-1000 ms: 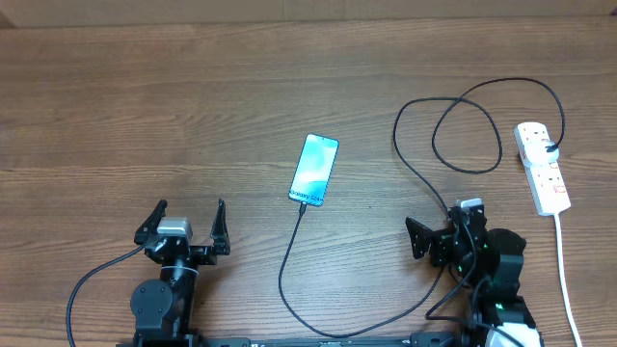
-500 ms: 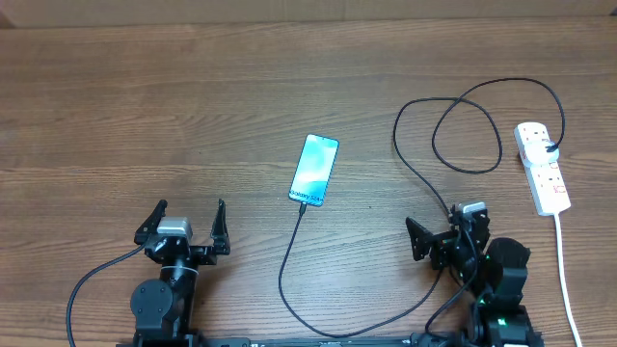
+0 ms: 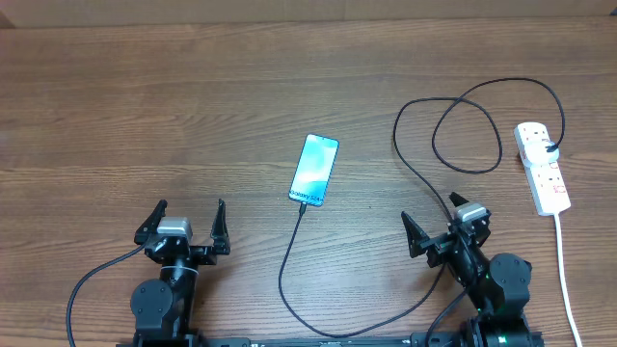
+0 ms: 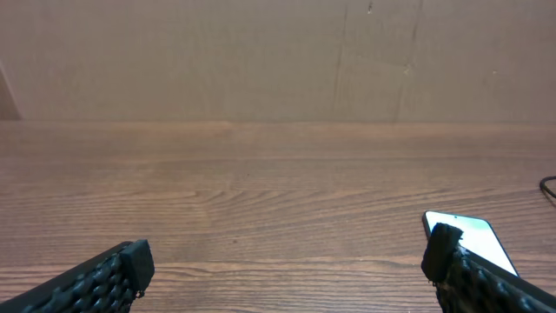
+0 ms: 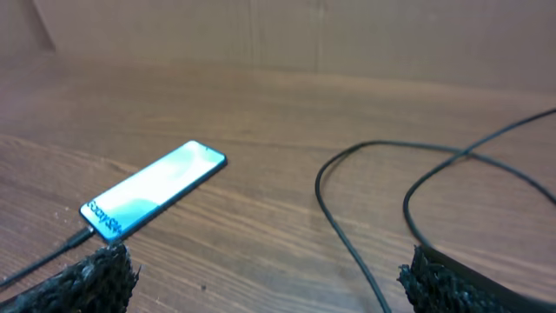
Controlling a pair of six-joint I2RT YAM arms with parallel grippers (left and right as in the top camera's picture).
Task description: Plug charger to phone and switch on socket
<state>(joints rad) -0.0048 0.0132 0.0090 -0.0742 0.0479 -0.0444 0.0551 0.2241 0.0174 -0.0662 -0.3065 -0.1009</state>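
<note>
The phone [image 3: 314,171] lies face up mid-table, its light blue screen lit; it also shows as the phone [image 5: 156,189] and the phone [image 4: 469,233]. The charger [image 3: 289,260], a thin black cable, meets the phone's near short edge. It curves along the front, passes under my right arm, then loops up to the white socket [image 3: 542,169] at the far right. My left gripper [image 3: 190,206] is open and empty, left of the phone. My right gripper [image 3: 429,212] is open and empty over the charger [image 5: 347,226], which touches neither jaw.
The socket's white cord [image 3: 564,280] runs down to the front edge on the right. A brown cardboard wall [image 4: 278,52] closes off the far side of the wooden table [image 3: 145,96]. A black arm cable [image 3: 87,284] trails at the front left.
My right arm has risen and its gripper has turned a little to the left. The left arm, phone, charger and socket have not moved.
</note>
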